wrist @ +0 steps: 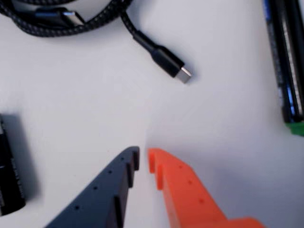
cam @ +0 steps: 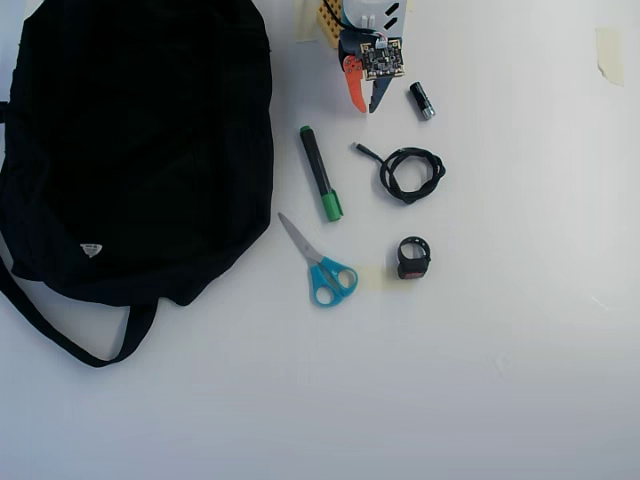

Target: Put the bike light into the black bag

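Your fingers (cam: 362, 106) are almost closed and hold nothing, up at the top of the overhead view. Open them wide, pass the cable (cam: 410, 172), and come down on the light (cam: 413, 258) near the middle. The bag (cam: 130, 140) waits at left.
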Action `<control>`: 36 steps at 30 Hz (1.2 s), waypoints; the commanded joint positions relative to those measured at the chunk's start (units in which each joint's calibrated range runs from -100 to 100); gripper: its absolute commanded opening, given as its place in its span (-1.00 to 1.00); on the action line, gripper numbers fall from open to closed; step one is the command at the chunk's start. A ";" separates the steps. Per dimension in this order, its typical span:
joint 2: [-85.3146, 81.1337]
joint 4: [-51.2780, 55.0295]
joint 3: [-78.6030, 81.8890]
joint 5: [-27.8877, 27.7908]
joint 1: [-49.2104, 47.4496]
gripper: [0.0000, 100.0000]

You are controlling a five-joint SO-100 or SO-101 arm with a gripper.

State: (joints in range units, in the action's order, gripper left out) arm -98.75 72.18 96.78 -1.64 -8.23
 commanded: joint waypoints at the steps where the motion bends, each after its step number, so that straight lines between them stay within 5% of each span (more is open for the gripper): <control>1: -0.75 0.00 2.50 -1.25 -14.13 -0.95; 31: -0.83 0.00 2.50 -1.25 -13.91 -0.95; 36: -0.83 0.09 2.50 -1.25 -7.25 -0.95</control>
State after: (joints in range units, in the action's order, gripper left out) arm -98.84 72.18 97.48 -2.61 -19.25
